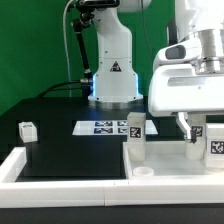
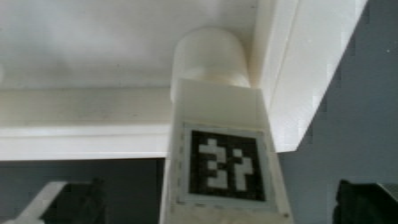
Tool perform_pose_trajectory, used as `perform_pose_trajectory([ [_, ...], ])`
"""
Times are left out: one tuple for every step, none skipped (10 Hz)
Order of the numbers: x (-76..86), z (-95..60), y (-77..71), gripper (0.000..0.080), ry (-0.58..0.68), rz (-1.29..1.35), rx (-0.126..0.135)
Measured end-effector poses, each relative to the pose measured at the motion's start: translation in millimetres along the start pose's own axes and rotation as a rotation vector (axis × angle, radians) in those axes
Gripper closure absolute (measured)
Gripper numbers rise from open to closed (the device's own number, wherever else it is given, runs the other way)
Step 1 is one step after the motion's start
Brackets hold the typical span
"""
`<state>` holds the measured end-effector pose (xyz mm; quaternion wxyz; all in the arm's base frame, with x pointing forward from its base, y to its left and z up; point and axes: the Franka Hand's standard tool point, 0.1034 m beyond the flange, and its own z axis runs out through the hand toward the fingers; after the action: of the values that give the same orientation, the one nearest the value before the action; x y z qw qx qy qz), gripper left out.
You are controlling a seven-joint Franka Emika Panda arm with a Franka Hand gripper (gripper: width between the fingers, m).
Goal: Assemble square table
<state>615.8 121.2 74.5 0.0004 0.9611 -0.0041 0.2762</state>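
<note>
The white square table top (image 1: 170, 166) lies at the front on the exterior view's right. Three white tagged legs stand upright on it: one (image 1: 133, 131) at its left corner and two (image 1: 196, 141) (image 1: 215, 146) on the right. A fourth leg (image 1: 27, 129) lies apart on the black surface at the left. My gripper (image 1: 190, 126) is over the right legs. In the wrist view, a tagged leg (image 2: 222, 150) stands with its far end in the top's corner (image 2: 107, 60). My gripper (image 2: 221, 206) straddles it, and the dark fingers (image 2: 68, 202) are clear of it on both sides, so it is open.
The marker board (image 1: 105, 127) lies flat mid-table before the robot base (image 1: 113, 80). Long white bars (image 1: 60, 168) edge the black surface at the front and left. An open round socket (image 1: 143, 173) shows on the top's near left corner.
</note>
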Motion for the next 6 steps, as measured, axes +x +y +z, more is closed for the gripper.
perform_pose_trajectory([
  [0.0,0.0,0.0,0.0151,0.0,0.0,0.0],
  [-0.4,0.1,0.0,0.015,-0.003,0.0,0.0],
  [-3.6,-2.0,-3.8,0.015,-0.071,0.01,0.019],
  [1.6,-11.1,-9.6,0.015,-0.16,0.052,0.047],
  [10.1,-15.0,-7.5,0.015,-0.169,0.058,0.051],
  [7.7,-13.5,-5.3,0.015,-0.224,0.066,0.057],
])
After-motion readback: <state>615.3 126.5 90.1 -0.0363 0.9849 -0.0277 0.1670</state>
